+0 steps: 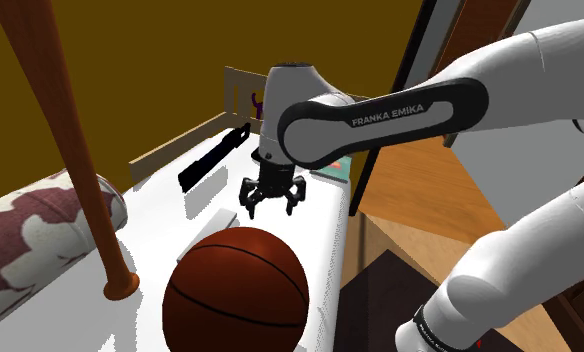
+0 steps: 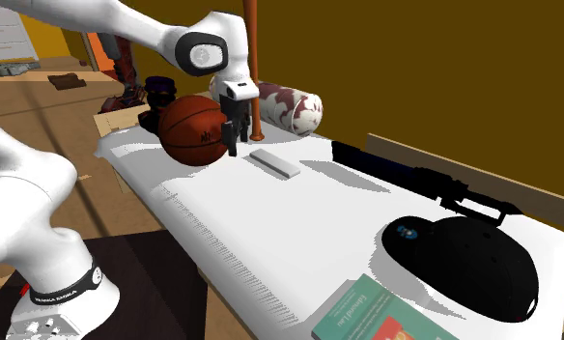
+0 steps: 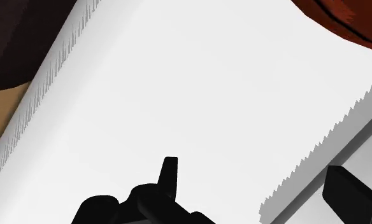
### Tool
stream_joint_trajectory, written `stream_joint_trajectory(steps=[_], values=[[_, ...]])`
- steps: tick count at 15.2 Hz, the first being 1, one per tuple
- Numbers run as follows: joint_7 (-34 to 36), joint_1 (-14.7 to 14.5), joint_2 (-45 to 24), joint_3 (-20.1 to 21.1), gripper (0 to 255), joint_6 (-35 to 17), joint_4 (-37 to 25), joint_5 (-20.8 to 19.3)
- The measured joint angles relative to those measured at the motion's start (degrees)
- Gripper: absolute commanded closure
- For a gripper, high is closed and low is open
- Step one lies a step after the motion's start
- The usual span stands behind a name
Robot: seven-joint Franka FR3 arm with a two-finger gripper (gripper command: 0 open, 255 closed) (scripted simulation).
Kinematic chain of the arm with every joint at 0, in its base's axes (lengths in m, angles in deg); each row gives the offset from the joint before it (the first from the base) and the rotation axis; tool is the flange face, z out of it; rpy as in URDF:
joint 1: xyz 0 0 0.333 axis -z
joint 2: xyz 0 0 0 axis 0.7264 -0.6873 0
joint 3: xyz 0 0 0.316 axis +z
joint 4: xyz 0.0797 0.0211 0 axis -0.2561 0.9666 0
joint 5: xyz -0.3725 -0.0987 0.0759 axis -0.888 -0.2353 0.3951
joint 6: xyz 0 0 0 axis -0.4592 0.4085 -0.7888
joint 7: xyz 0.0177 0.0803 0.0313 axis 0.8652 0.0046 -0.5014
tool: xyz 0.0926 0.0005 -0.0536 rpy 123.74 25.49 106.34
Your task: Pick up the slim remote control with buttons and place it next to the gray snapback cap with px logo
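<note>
The slim, pale grey slab of a remote control [image 2: 274, 162] lies flat on the white tabletop [image 2: 270, 227]; its buttons cannot be made out. In the second exterior view its long axis runs from upper left to lower right, along the length of the table. One short end faces the orange-brown basketball [image 2: 193, 130] and the other points toward the dark, nearly black snapback cap [image 2: 468, 266]. The cap sits well apart from the remote at the table's far end and carries a small bluish mark on its front.

The black two-finger gripper [image 1: 271, 208] hangs pointing down over the table, between the basketball and the remote's nearer end. It is near the remote but not touching it. Its fingers stand apart and have nothing between them.

A stretch of white tabletop separates the remote from the cap. Behind that stretch, along the low tan back board, lies a long black rifle-like object [image 2: 410, 177]. A brown wooden baseball bat [image 2: 254, 68] stands upright just behind the gripper, with a maroon-and-cream patterned bolster [image 2: 295, 106] beside it. A teal book [image 2: 367, 314] lies at the table's front edge, near the cap.
</note>
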Motion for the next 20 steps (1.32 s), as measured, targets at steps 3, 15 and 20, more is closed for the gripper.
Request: stream_joint_trajectory(steps=[3, 15, 20], values=[[9.9, 1.2, -7.4, 3.6, 0, -2.5, -4.3, -4.1], [41.5, -4.7, -36.4, 3.0, 0, -2.4, -26.9, -24.0], [42.9, -5.4, -38.6, 2.2, 0, -5.3, -25.7, -25.6]])
